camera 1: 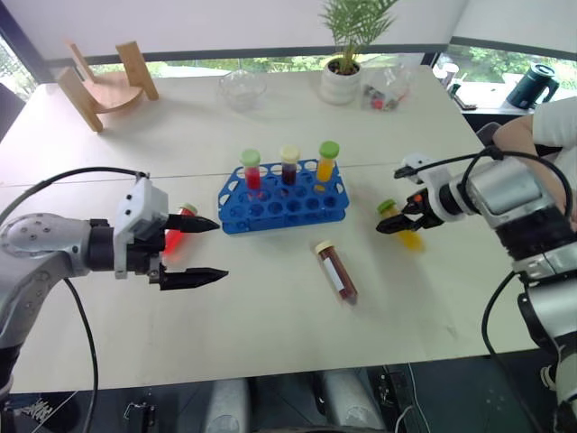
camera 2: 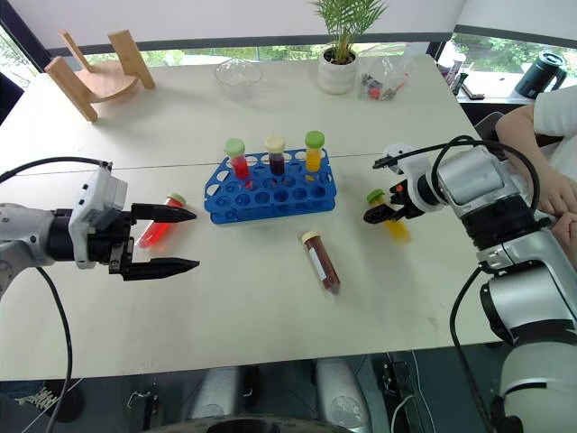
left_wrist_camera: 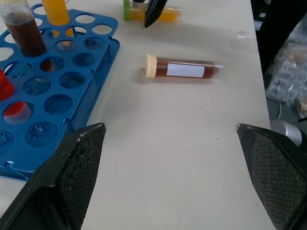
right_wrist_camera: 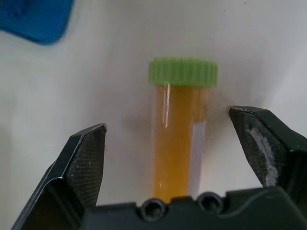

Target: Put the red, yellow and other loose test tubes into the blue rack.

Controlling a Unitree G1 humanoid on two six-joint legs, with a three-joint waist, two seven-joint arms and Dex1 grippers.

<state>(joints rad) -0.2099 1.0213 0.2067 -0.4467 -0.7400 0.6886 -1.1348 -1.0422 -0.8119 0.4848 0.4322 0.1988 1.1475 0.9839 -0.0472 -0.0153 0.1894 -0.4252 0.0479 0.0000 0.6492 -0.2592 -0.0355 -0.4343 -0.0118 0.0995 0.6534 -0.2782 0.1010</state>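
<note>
The blue rack [camera 1: 284, 203] sits mid-table with three capped tubes standing in its back row. A loose red tube [camera 1: 180, 231] lies to its left, just behind my left gripper [camera 1: 221, 248], which hangs open and empty above the table. A brown tube [camera 1: 335, 269] with a cream cap lies in front of the rack, also seen in the left wrist view [left_wrist_camera: 182, 71]. Right of the rack lies a yellow tube [right_wrist_camera: 176, 143] with a green cap. My right gripper [camera 1: 397, 225] is open and straddles it, the fingers [right_wrist_camera: 88, 148] clear of its sides.
A wooden stand [camera 1: 104, 81], a glass bowl [camera 1: 242, 88], a potted plant [camera 1: 343, 72] and a plastic bag [camera 1: 388, 90] stand along the table's far side. A person's arm [camera 1: 527, 135] rests at the right edge, near a dark kettle [camera 1: 534, 86].
</note>
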